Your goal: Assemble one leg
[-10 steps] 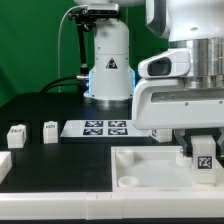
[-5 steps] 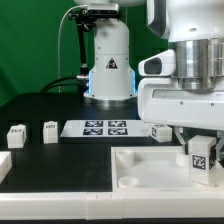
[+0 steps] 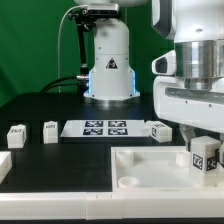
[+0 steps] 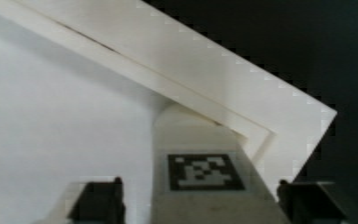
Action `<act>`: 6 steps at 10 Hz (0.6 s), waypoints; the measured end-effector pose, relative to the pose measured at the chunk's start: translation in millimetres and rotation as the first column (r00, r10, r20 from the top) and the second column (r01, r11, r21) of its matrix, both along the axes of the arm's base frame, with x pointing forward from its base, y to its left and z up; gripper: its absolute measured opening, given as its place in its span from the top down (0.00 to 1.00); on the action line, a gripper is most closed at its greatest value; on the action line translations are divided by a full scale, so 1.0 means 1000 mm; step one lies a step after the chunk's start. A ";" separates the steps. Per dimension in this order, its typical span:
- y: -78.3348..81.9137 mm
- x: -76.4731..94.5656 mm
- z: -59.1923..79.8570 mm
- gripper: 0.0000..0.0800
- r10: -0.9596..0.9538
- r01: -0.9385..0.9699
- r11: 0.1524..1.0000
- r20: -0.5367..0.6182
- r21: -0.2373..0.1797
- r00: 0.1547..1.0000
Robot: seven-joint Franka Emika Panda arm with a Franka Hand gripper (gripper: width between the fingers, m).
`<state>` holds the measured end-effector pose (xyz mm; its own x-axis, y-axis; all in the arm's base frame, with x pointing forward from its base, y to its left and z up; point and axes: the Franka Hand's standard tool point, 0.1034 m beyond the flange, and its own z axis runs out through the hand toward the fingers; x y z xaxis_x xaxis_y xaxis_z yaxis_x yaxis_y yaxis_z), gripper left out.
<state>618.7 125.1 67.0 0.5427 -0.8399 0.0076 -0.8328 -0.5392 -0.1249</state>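
Your gripper (image 3: 205,162) is opening around the leg (image 3: 205,156). In the wrist view its two dark fingers (image 4: 99,200) stand one on either side of the leg (image 4: 202,150), which sits centred in the gripper (image 4: 202,202) with a black-and-white tag facing the camera. You cannot read the exact gap there, because the finger pads run out of the picture.

In the exterior view the leg stands upright under the gripper, with a second tag facing that camera. It is at the exterior view's right, over the far right part of the large white panel (image 3: 150,165). You cannot tell from either view how its lower end meets the panel. The wrist view shows the panel (image 4: 60,130) as a pale surface with a raised edge running diagonally behind the leg.

One round socket (image 3: 128,181) shows near the panel's left corner, well apart from the standing leg.

A second leg (image 3: 160,129) lies on the dark table (image 3: 60,170) just behind the panel, near the right end of the marker board (image 3: 105,127). A third leg (image 3: 50,131) sits just left of that board, and a fourth leg (image 3: 15,133) is further left.

The arm's base (image 3: 110,60) rises behind the marker board.
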 end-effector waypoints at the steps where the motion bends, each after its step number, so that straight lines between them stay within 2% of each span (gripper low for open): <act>1: 0.000 0.000 0.000 0.27 0.028 -0.028 1.000 0.002 -0.001 1.000; 2: 0.000 0.000 0.000 0.20 0.122 -0.122 0.992 0.007 -0.012 0.993; 3: 0.001 0.000 0.000 0.19 0.270 -0.270 0.962 0.012 -0.037 0.963; 4: 0.002 0.001 0.001 0.19 0.428 -0.426 0.903 0.016 -0.058 0.904; 6: 0.005 0.002 0.003 0.19 0.677 -0.675 0.733 -0.006 -0.087 0.736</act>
<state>620.4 130.4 70.4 0.9659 -0.2472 0.0769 -0.2418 -0.9676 -0.0725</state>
